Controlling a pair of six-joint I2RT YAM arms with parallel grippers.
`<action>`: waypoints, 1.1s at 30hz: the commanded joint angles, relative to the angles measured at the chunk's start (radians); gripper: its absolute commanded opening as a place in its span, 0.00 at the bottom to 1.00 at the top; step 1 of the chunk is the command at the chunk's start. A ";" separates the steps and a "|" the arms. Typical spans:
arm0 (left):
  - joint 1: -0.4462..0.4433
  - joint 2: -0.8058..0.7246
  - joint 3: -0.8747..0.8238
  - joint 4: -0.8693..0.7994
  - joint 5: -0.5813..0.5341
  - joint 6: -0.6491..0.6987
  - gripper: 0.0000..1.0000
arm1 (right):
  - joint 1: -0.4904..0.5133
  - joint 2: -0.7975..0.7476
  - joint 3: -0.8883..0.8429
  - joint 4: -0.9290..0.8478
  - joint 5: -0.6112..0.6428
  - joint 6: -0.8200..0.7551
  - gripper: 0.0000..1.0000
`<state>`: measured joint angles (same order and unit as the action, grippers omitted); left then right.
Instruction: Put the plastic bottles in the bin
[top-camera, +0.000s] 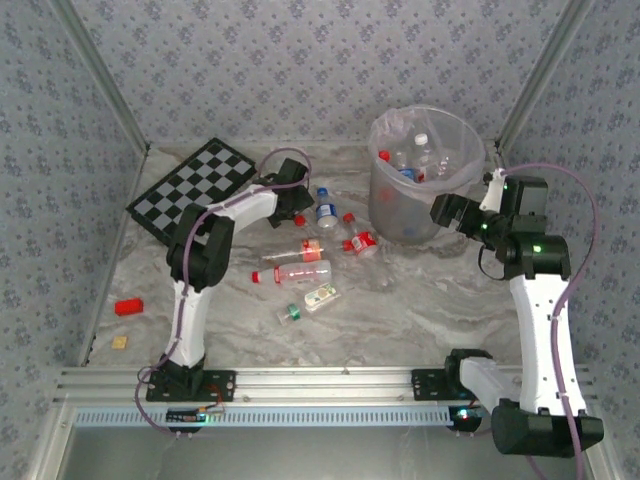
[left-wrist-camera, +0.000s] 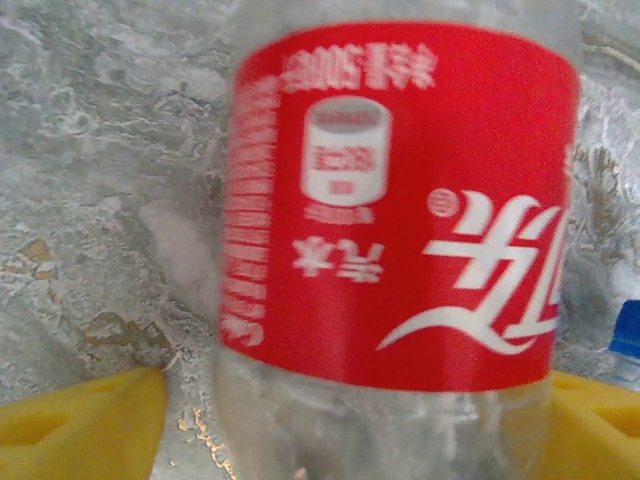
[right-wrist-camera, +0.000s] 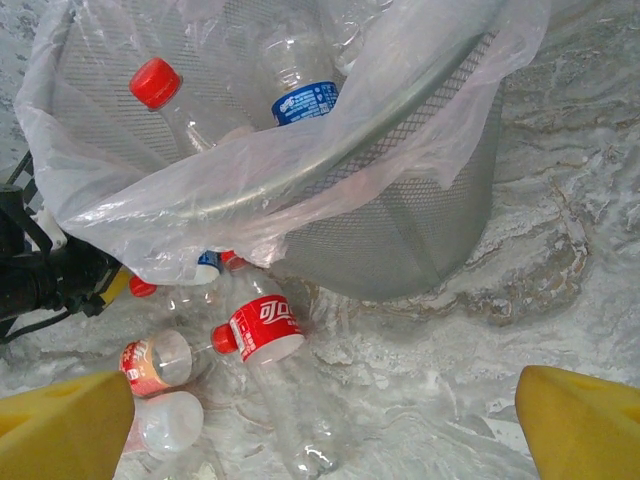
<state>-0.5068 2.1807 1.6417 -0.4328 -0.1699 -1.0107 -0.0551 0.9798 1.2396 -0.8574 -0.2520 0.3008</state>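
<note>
Now your left hand (left-wrist-camera: 340, 440) straddles the red-label bottle (left-wrist-camera: 400, 200), open, set to grip; your right hand (right-wrist-camera: 320, 425) hangs wide open, empty

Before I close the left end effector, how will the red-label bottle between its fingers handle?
The red-label bottle looks clear and empty, so it is probably light, and its thin wall may dent under a hard squeeze. Lying round on the smooth table, it could roll if nudged sideways.

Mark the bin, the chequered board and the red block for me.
bin (top-camera: 402, 220), top external view, front wall.
chequered board (top-camera: 190, 185), top external view, centre squares.
red block (top-camera: 128, 307), top external view, top face.
</note>
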 joint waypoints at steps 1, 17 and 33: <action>-0.008 0.002 0.039 -0.056 -0.011 -0.022 0.71 | -0.007 -0.010 0.018 0.006 -0.009 0.019 0.99; -0.120 -0.324 -0.057 0.106 -0.107 0.246 0.49 | 0.092 -0.029 0.039 0.092 -0.223 -0.045 0.96; -0.298 -0.831 -0.631 0.419 0.290 0.561 0.24 | 0.360 0.320 0.273 0.206 -0.277 0.231 1.00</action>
<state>-0.7704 1.4181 1.0393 -0.0982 0.0612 -0.5365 0.2783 1.2285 1.4616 -0.6392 -0.4736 0.4572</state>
